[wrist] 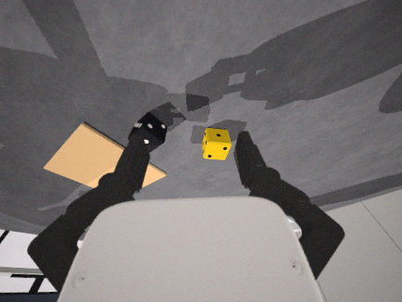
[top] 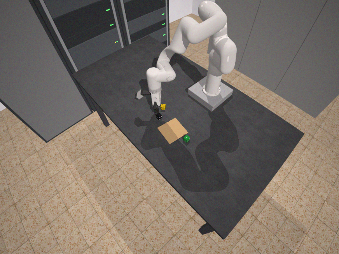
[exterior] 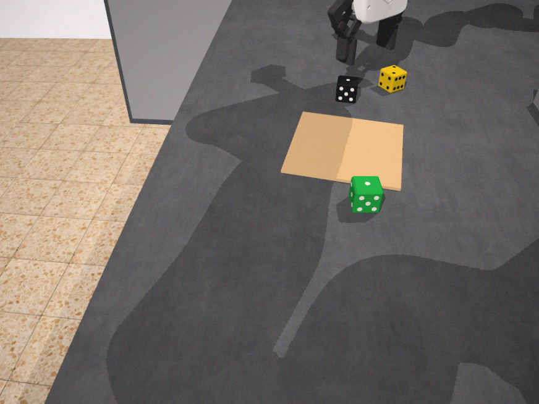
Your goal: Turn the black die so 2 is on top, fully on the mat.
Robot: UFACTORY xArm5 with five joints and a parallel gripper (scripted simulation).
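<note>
The black die point(top: 158, 116) point(exterior: 347, 89) point(wrist: 150, 127) lies flat on the dark table, just beyond the far edge of the tan mat point(top: 172, 130) point(exterior: 343, 147) point(wrist: 88, 157). It is off the mat. It shows one pip on top and five towards the exterior camera. My gripper point(top: 155, 107) point(exterior: 366, 52) point(wrist: 192, 144) is open and empty. It hangs low behind the black die and the yellow die point(top: 163, 106) point(exterior: 392, 78) point(wrist: 216, 144). In the wrist view the left finger overlaps the black die.
A green die point(top: 186, 138) point(exterior: 366, 194) lies on the table against the mat's near edge. The arm's base point(top: 210, 93) stands at the back right. A grey cabinet point(exterior: 165, 56) rises at the table's left, with server racks point(top: 90, 30) behind.
</note>
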